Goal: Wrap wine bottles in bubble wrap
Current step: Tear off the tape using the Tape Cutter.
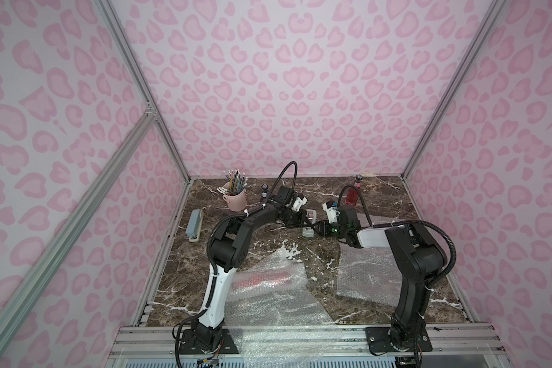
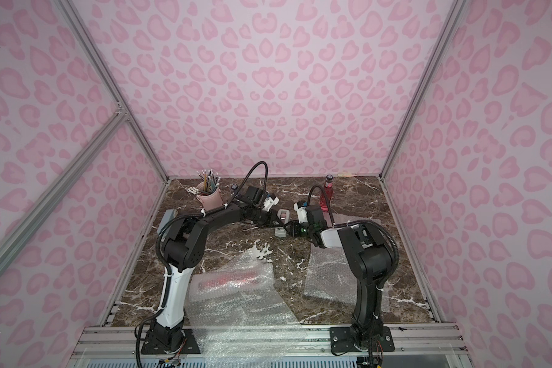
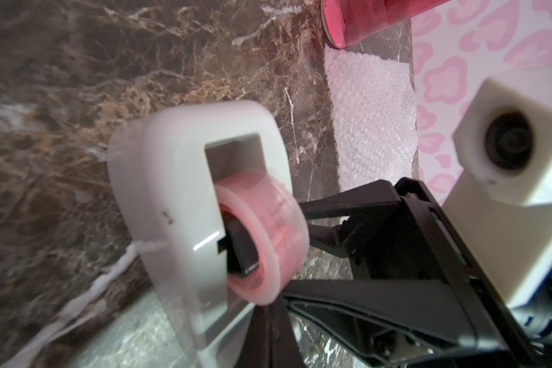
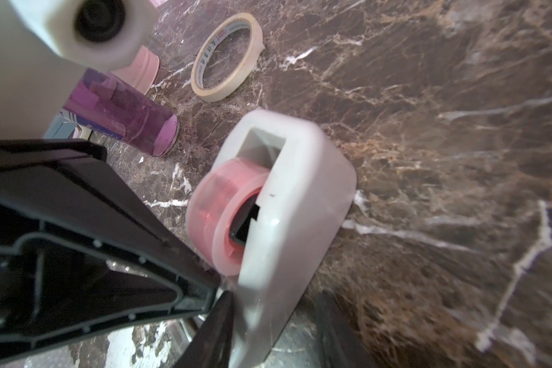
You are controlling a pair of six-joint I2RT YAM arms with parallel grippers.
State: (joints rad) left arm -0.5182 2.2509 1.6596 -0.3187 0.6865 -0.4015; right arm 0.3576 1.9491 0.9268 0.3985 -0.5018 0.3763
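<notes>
White tape dispenser [image 3: 172, 197], pink roll [image 3: 268, 223]; left end effector [image 1: 304, 220] closed, hold unclear; right end effector [image 1: 316, 227] part-open beside roll.

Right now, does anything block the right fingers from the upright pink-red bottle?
Nothing visible does: only a flat bubble wrap sheet lies between the right fingers and the pink-red bottle. They face the tape dispenser.

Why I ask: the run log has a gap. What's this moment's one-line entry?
left end effector: shut at tape dispenser | right end effector: astride dispenser, grip unclear | pink-red bottle: lying inside bubble wrap
</notes>
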